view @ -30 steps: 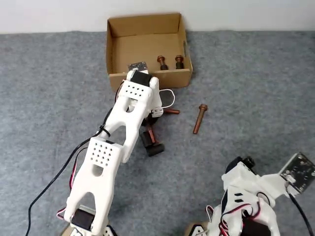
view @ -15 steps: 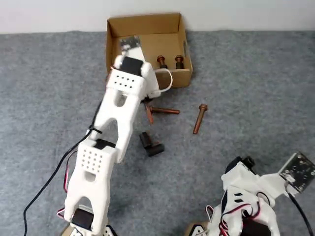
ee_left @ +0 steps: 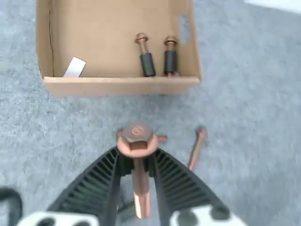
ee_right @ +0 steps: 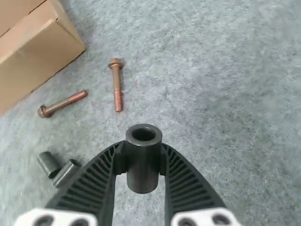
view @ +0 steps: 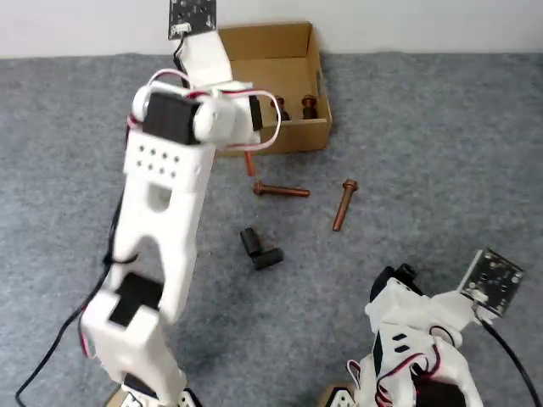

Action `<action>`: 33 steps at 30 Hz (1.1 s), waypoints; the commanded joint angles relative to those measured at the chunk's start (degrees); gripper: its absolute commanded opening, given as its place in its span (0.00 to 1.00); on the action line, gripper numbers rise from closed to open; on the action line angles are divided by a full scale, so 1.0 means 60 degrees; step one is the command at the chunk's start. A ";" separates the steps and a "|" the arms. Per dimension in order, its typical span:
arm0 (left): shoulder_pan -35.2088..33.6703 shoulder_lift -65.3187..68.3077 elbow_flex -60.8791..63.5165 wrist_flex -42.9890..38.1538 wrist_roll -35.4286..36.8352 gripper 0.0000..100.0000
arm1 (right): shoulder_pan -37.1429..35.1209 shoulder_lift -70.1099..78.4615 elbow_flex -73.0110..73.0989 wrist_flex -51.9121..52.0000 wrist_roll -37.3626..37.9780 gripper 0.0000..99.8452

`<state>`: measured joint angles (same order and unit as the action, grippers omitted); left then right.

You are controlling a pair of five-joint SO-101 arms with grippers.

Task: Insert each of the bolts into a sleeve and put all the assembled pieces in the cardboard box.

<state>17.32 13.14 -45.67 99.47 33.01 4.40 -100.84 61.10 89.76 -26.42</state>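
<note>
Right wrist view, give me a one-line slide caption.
Jaws shut on a black sleeve; two loose bolts and two spare sleeves lie on the table.

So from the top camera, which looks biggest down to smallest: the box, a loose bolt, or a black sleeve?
1. cardboard box
2. loose bolt
3. black sleeve
The other loose bolt looks about the same length as the first, so those two tie.

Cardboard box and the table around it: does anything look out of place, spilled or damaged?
Only a small pale scrap lying in the cardboard box, apart from the two sleeved bolts; it looks like no task part. The loose bolts and sleeves on the carpet look undamaged.
</note>
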 commanded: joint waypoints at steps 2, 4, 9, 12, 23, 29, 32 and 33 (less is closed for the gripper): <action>0.0542 -0.2901 0.2293 0.0073 -0.0454 0.00 | -0.0344 0.0037 0.0044 -0.0359 0.0381 0.01; 0.0586 -0.3868 0.3392 -0.0264 -0.0454 0.00 | -0.0549 0.0007 0.0117 -0.0447 0.0542 0.01; 0.0498 -0.6125 0.6161 -0.1641 -0.1055 0.00 | -0.1678 0.0007 0.0117 -0.0491 0.0586 0.01; 0.0527 -0.7634 0.7802 -0.2403 -0.1333 0.00 | -0.2484 0.0022 0.0132 -0.0491 0.0586 0.01; 0.0571 -1.2542 1.3355 -0.5070 -0.2242 0.00 | -0.4418 0.0037 0.0220 -0.0623 0.1231 0.01; 0.0571 -1.4520 1.5055 -0.6403 -0.2256 0.00 | -0.5238 0.0051 0.0234 -0.1355 0.2608 0.01; 0.0571 -1.5487 1.5963 -0.7150 -0.2256 0.00 | -0.5487 0.0051 0.0557 -0.2000 0.3663 0.01; 0.0586 -1.5839 1.6256 -0.7399 -0.2256 0.00 | -0.5619 0.0051 0.0703 -0.2220 0.4044 0.01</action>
<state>20.22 -76.44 49.27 60.53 19.91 -27.60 -100.84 64.79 80.35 -7.87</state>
